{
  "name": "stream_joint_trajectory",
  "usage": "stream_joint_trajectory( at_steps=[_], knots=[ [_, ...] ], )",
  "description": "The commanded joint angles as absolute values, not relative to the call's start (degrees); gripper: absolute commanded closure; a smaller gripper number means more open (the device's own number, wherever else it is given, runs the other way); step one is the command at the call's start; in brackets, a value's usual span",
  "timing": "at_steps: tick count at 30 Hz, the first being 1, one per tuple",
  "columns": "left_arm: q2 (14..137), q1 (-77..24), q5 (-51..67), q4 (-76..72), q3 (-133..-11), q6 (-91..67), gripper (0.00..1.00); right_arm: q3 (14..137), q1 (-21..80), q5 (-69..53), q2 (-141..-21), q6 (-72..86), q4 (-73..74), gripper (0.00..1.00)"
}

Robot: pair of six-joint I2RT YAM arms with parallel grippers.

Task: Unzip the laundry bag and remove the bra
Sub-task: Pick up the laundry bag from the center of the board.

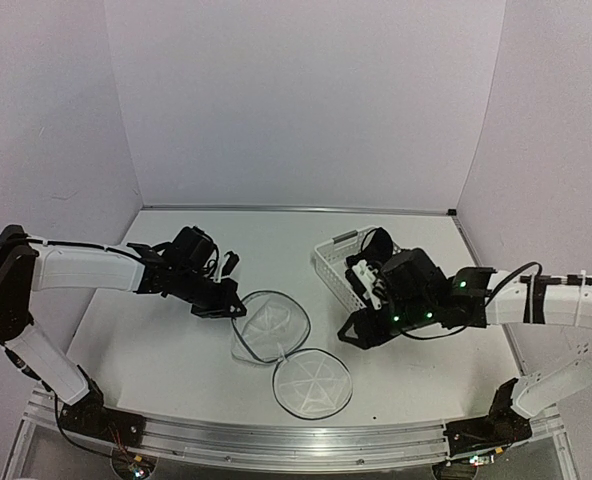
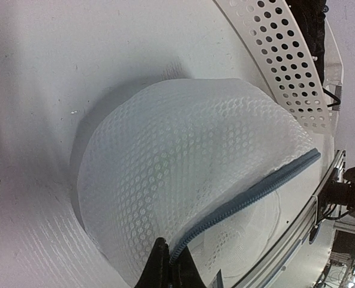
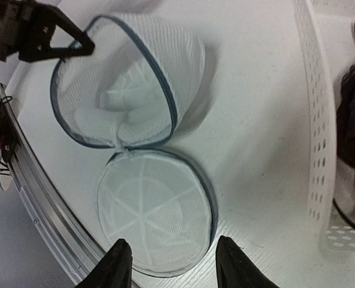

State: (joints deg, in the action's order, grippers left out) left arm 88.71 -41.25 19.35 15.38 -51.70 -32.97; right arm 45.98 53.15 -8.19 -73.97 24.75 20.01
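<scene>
The laundry bag (image 1: 271, 325) lies open on the table, a white mesh cylinder with a blue-grey zipper rim (image 2: 255, 192). Its round star-seamed lid (image 1: 313, 382) lies flat in front of it, still joined at one point. My left gripper (image 1: 231, 308) is shut on the bag's zipper rim (image 2: 168, 264) at the bag's far left edge. My right gripper (image 1: 354, 335) is open and empty, hovering above the table, to the right of and behind the lid. The bag's inside (image 3: 129, 90) shows only white mesh. Dark navy fabric, the bra (image 3: 354, 120), lies in the basket, partly cut off.
A white perforated plastic basket (image 1: 338, 262) stands at the back right, right of the bag and under my right arm; its wall shows in the right wrist view (image 3: 318, 120) and the left wrist view (image 2: 285, 66). The aluminium rail (image 1: 276, 440) runs along the table's near edge.
</scene>
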Motion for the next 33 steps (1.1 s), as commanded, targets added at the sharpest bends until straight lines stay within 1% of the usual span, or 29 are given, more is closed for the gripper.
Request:
stream_joint_trajectory(
  at_steps=[1, 5, 11, 22, 29, 33],
  knots=[
    [86.11, -41.48, 18.81, 13.74, -51.51, -32.88, 1.0, 43.28, 56.28, -7.21, -77.9, 29.66, 12.91, 0.51],
    [86.13, -41.58, 18.89, 13.74, -51.33, -33.12, 1.0, 42.71, 58.15, -3.28, -83.19, 31.89, 12.06, 0.52],
    [85.58, -41.66, 18.63, 13.84, -50.65, -33.07, 1.0, 43.38, 58.4, 3.19, -88.58, 33.22, 11.25, 0.53],
    [84.85, -41.75, 18.39, 14.04, -50.22, -33.14, 1.0, 44.66, 58.97, 2.14, -94.29, 32.54, 10.04, 0.61],
    [85.42, -41.75, 18.58, 14.19, -50.96, -32.95, 1.0, 45.18, 59.75, 1.31, -96.3, 32.43, 10.02, 0.71],
    [85.72, -41.75, 18.62, 14.27, -51.23, -32.82, 1.0, 45.09, 59.94, 0.85, -96.88, 32.31, 10.06, 0.82]
  ],
)
